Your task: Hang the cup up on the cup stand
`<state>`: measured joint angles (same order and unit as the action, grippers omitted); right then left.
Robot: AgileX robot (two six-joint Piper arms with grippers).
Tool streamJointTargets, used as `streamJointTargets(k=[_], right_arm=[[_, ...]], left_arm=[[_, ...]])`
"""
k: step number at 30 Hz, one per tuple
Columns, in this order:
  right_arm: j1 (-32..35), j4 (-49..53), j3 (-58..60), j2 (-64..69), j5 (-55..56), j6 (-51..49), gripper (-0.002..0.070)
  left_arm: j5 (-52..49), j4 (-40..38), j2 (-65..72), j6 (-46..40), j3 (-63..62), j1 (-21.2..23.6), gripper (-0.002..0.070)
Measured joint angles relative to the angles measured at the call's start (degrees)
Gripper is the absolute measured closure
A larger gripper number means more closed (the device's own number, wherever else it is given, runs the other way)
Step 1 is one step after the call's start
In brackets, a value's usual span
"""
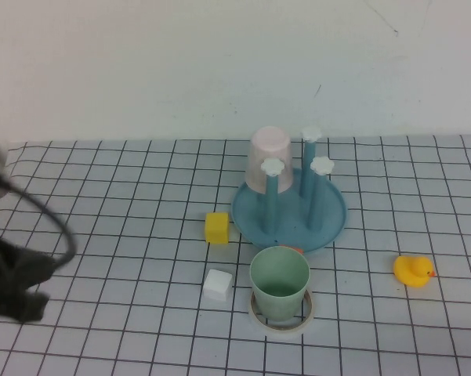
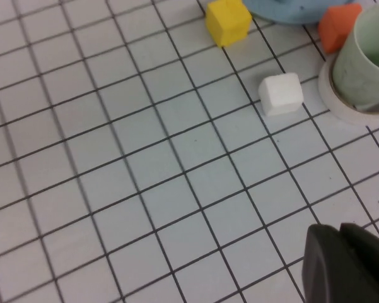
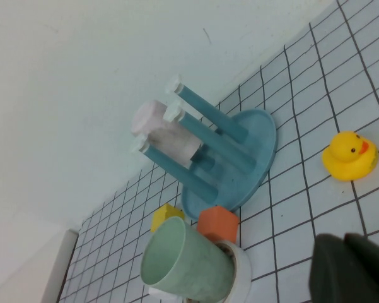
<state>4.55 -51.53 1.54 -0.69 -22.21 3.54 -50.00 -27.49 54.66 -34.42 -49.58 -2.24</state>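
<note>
White wall meets a worktop (image 1: pixel 102 235) covered in a white sheet ruled with a dark grid. Nothing is held yet, so I judge the task at its very start: the cup (image 1: pixel 280 282), a matte mint-green tapered tumbler with no handle, stands mouth up inside a white tape ring (image 1: pixel 280 319), just in front of the cup stand (image 1: pixel 290 211). That stand is a round blue dish with upright blue pegs capped by white flowers; a pale pink cup (image 1: pixel 267 159) already sits upside down over a rear peg, while the nearer pegs look free.

The left gripper (image 2: pixel 350 265) hovers well above bare grid at the robot's left, well apart from the cup, its dark fingers pressed together and empty. The right gripper (image 3: pixel 353 268) hangs off to the right, looking across at the stand and cup, also closed on nothing.

The next move seems to call for one gripper to spread, take the smooth wall near the rim, then invert the cup over a free peg. Around it lie a yellow block (image 1: pixel 217 228), a white block (image 1: pixel 217 283), an orange block (image 3: pixel 217 225) and a glossy rubber duck (image 1: pixel 413 270).
</note>
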Motion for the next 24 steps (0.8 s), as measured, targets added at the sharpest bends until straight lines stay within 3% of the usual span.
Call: streamJointTargets(k=[5, 16, 24], right_arm=[[0.0, 0.0, 0.0, 0.0, 0.0, 0.0, 0.0678], [0.0, 0.0, 0.0, 0.0, -0.3, 1.0, 0.0678], [0.0, 0.0, 0.0, 0.0, -0.5, 2.5, 0.0678]], left_arm=[[-0.9, 4.1, 11.2, 0.6, -7.3, -6.7, 0.0678], [-3.7, 23.2, 29.3, 13.6, -24.8, -25.4, 0.0678], [-11.2, 27.5, 43.0, 15.4, -39.2, -31.1, 0.0663]])
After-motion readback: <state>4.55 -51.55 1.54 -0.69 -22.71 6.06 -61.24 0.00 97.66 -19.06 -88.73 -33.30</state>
